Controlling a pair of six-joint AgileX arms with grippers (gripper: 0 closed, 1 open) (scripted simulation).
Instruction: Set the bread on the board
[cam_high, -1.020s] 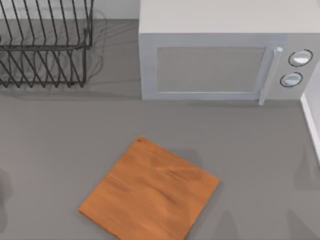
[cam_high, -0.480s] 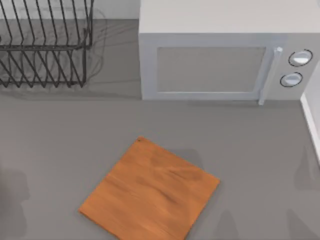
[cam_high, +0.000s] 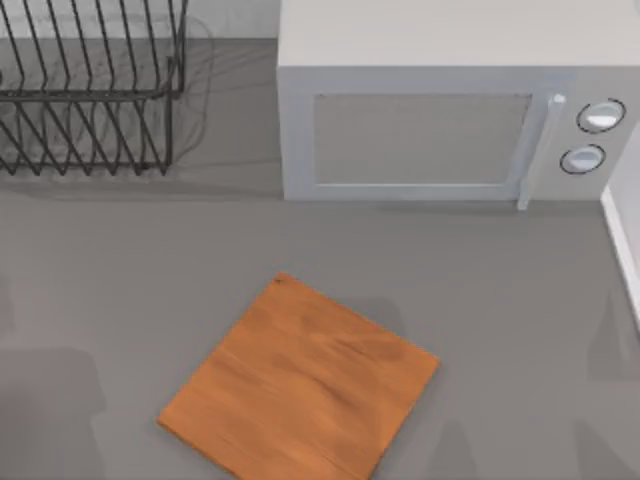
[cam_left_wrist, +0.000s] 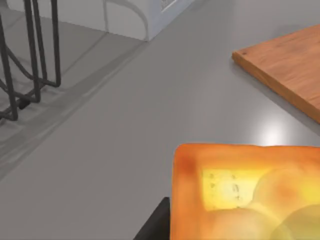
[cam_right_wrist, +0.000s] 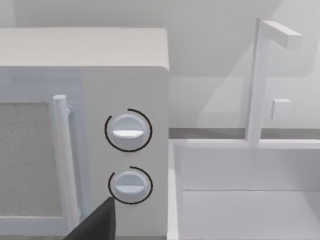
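From above, the board (cam_high: 298, 383) lies flat on the grey table (cam_high: 500, 290), turned like a diamond, its corners pointing toward roughly 12, 3, 6 and 9 o'clock, with nothing resting on it. At 12 o'clock from the board, well apart, stands a white microwave (cam_high: 450, 110) with its door closed, a vertical handle (cam_high: 535, 150) and two round knobs (cam_high: 598, 115) at the right end of its front. No brand, label or lettering can be read on it. At 10 o'clock from the board, in the table's far left corner, sits a black wire rack (cam_high: 90, 90). A pale edge of a sink (cam_high: 622, 240) runs along the right side at 3 o'clock.

In the left wrist view, the bread (cam_left_wrist: 250, 195) sits large and close to the camera, golden-yellow in the middle with an orange-brown crust. A dark finger (cam_left_wrist: 154, 225) of the left gripper lies against its edge. The bread looks held, but the second finger is hidden, so I cannot tell how wide the jaws stand. Beyond it lie bare table, a corner of the board (cam_left_wrist: 285, 65), the wire rack's bars (cam_left_wrist: 30, 55) and the microwave's base (cam_left_wrist: 145, 17).

In the right wrist view, the microwave's knobs (cam_right_wrist: 128, 131), door handle (cam_right_wrist: 62, 160) and the white sink (cam_right_wrist: 240, 200) with its tap (cam_right_wrist: 260, 80) face the camera. One dark fingertip (cam_right_wrist: 97, 222) of the right gripper shows, and I cannot tell its opening. No writing is legible on the knobs.
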